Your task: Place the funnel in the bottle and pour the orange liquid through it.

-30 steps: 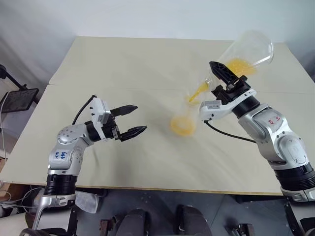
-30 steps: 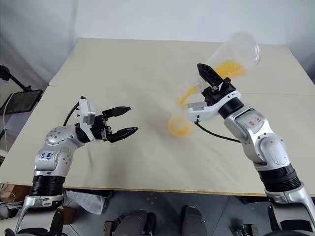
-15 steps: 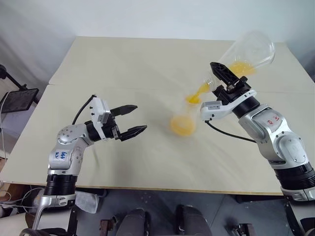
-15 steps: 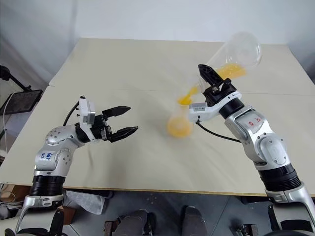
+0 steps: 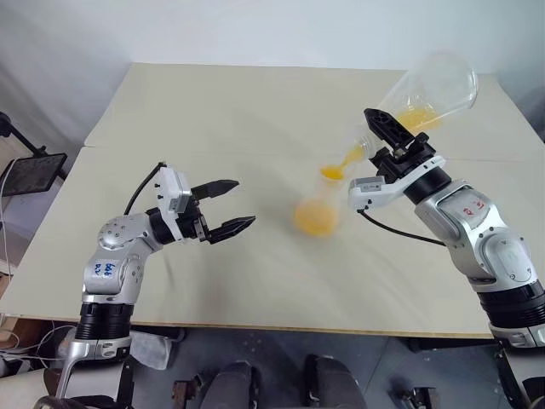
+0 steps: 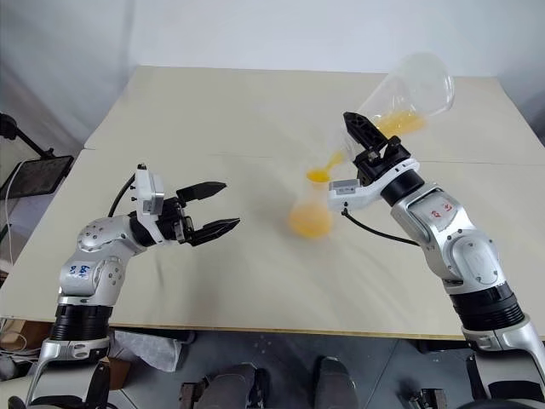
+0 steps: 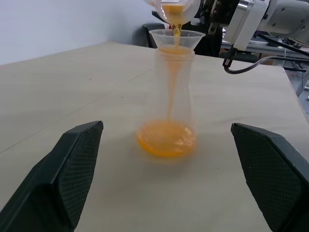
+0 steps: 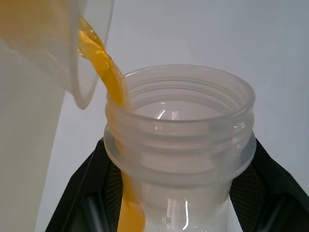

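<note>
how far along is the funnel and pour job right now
Done: the funnel sits in the neck of the bottle.

In hand: the right hand, shut on the tilted flask, is pouring the orange liquid through it; a pool already lies in the base.

Left: some liquid is in the flask yet. The left hand hangs open, apart.

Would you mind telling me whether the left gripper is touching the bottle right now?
Apart. In the left wrist view the left gripper has its jaws spread wide, bare table lying between each finger and the bottle; the head views show the same gap.
</note>
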Motion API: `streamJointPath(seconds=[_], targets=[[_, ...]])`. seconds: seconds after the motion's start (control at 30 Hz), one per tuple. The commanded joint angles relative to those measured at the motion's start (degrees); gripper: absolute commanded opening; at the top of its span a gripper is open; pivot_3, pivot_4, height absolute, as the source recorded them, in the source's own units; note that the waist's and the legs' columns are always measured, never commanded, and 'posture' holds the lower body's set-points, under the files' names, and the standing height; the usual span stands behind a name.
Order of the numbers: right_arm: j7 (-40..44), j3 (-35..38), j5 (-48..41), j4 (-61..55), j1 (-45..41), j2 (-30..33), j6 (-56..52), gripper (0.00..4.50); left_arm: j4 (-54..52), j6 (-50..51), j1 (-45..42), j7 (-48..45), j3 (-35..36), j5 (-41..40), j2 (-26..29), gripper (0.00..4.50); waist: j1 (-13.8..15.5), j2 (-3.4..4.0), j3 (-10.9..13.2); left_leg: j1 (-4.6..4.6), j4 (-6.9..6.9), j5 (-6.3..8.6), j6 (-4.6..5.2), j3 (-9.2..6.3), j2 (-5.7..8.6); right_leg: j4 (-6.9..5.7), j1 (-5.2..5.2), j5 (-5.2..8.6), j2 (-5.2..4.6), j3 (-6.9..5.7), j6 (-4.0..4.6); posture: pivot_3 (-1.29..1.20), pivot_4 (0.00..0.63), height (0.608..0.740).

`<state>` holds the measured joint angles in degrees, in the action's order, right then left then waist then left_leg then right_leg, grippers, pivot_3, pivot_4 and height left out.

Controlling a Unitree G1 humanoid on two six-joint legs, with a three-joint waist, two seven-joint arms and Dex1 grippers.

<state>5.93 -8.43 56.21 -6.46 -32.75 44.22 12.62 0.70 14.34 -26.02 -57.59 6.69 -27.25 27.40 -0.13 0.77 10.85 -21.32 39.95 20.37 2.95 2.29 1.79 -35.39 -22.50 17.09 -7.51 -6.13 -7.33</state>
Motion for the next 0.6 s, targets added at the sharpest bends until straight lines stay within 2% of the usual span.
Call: streamJointPath(seconds=[0.03, 0.6], targets=[[-1.46, 1.52, 0.24, -1.47, -1.36, 1.01, 0.47, 2.46, -2.17, -0.30, 0.42, 0.19, 0.51, -1.49, 0.02, 4.50, 0.01, 0.00, 0.00, 0.00, 0.00, 0.00, 0.00, 0.00, 0.00, 0.00, 0.00, 0.00, 0.00, 0.00, 0.00, 0.00, 0.150, 0.740], [-2.91, 1.64, 1.82, -1.74, -1.47, 0.72, 0.70, 2.46, -2.22, -0.48, 0.51, 0.54, 0.37, -1.62, 0.04, 4.50, 0.00, 0.00, 0.00, 0.00, 0.00, 0.00, 0.00, 0.00, 0.00, 0.01, 0.00, 0.00, 0.01, 0.00, 0.00, 0.00, 0.150, 0.740]])
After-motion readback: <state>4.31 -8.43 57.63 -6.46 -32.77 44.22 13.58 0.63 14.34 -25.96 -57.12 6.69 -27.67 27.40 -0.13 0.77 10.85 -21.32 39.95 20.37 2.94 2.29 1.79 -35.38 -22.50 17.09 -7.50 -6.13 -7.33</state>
